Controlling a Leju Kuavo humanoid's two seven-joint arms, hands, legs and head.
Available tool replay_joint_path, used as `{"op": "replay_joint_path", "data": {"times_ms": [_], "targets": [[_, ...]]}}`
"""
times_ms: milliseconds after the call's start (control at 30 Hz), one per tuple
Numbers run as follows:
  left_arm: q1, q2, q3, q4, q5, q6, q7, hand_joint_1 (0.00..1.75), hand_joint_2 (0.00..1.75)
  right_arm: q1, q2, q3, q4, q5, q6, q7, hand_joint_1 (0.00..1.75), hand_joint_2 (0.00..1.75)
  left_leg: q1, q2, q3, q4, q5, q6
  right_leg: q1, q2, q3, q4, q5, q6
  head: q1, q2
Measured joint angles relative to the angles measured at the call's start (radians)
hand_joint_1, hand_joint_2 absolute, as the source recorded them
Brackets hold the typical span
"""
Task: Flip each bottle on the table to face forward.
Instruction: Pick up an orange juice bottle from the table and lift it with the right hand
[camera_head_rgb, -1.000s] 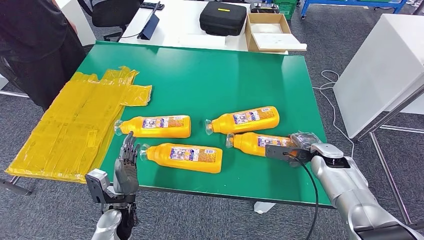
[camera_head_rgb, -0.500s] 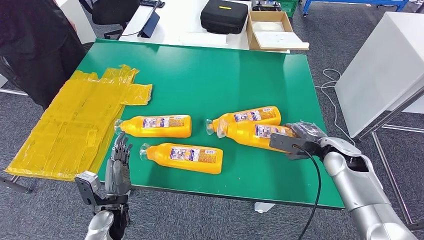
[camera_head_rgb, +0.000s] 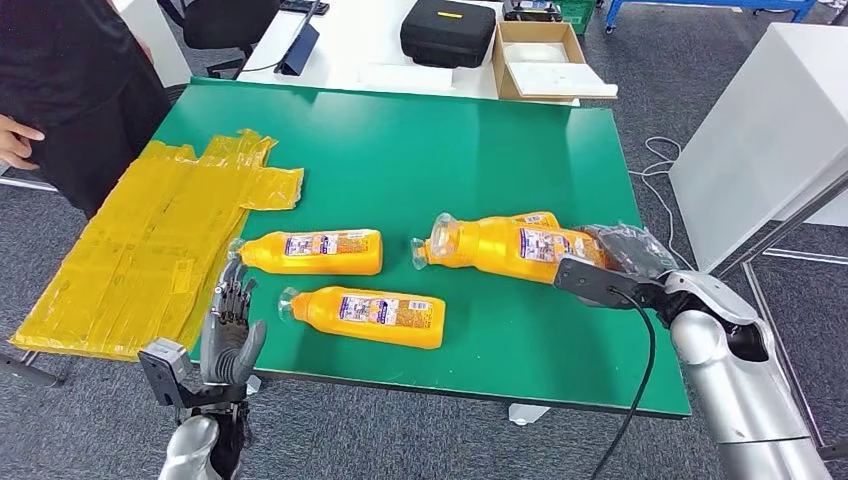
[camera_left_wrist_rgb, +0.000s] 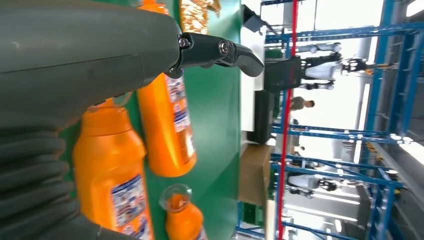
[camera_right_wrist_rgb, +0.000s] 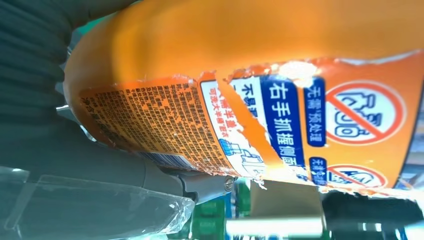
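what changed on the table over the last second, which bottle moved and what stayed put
The right hand has lifted the held bottle off the table and carried it back, now in front of the far right bottle. The left hand barely moved. The two left bottles and yellow plastic sheet stayed put.

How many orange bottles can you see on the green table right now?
4. Far-left bottle beside the yellow plastic sheet; near-left bottle by the front edge; lifted bottle in the right robot hand; back bottle mostly hidden behind it.
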Motion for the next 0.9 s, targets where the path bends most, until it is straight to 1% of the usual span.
{"op": "replay_joint_path", "data": {"times_ms": [100,167,300,400,467,567,733,800,900], "targets": [[-0.014,0.001,0.009,-0.021,0.026,-0.033,0.013,0.0,1.75,-0.014,0.032,-0.028,-0.008,0.016,-0.026,-0.002,1.75,1.75,0.0,0.001,-0.001,0.0,0.0,0.0,0.0,0.0,0.0,0.0,0.0,0.0,0.0,0.0],[-0.029,-0.001,0.012,-0.026,0.046,-0.057,0.022,0.0,1.75,-0.04,0.085,-0.039,0.012,0.039,-0.077,-0.007,1.75,1.75,0.0,0.003,-0.001,0.0,0.001,-0.001,0.0,0.001,-0.001,0.001,0.001,-0.001,0.0,0.0],[-0.09,-0.012,-0.004,-0.027,0.092,-0.097,0.051,0.0,1.75,-0.115,0.252,-0.042,0.099,0.059,-0.219,-0.006,1.75,1.75,0.002,0.005,-0.001,0.0,0.003,-0.004,0.002,0.003,-0.004,0.001,0.003,-0.003,0.0,0.0],[-0.154,-0.018,-0.032,-0.019,0.158,-0.132,0.09,0.0,1.75,-0.161,0.377,-0.034,0.145,0.026,-0.302,0.017,1.75,1.75,0.003,0.003,-0.002,0.0,0.005,-0.006,0.003,0.002,-0.005,0.002,0.003,-0.003,0.0,0.0],[-0.204,-0.016,-0.053,-0.001,0.21,-0.152,0.111,0.0,1.75,-0.179,0.435,-0.012,0.16,-0.021,-0.33,0.033,1.75,1.75,0.004,0.002,-0.002,0.0,0.006,-0.007,0.003,0.001,-0.005,0.002,0.003,-0.003,0.0,0.0],[-0.255,-0.012,-0.077,0.026,0.244,-0.156,0.12,0.0,1.75,-0.191,0.48,0.021,0.174,-0.066,-0.345,0.042,1.75,1.75,0.004,0.002,-0.003,0.0,0.006,-0.007,0.003,0.001,-0.005,0.003,0.004,-0.003,0.0,0.0],[-0.278,-0.002,-0.094,0.048,0.258,-0.161,0.121,0.0,1.75,-0.195,0.499,0.041,0.191,-0.1,-0.359,0.039,1.75,1.75,0.003,0.002,-0.004,0.0,0.006,-0.007,0.003,0.001,-0.006,0.002,0.004,-0.003,0.0,0.0],[-0.289,0.0,-0.106,0.058,0.265,-0.164,0.12,0.0,1.75,-0.187,0.508,0.053,0.195,-0.117,-0.398,0.034,1.75,1.75,0.003,0.001,-0.004,0.0,0.006,-0.007,0.002,0.001,-0.006,0.002,0.004,-0.003,0.0,0.0],[-0.306,-0.002,-0.13,0.068,0.278,-0.166,0.123,0.0,1.75,-0.15,0.535,0.082,0.198,-0.139,-0.48,0.035,1.75,1.75,0.003,0.002,-0.004,0.0,0.006,-0.007,0.002,0.001,-0.006,0.002,0.004,-0.003,0.0,0.0]]}}
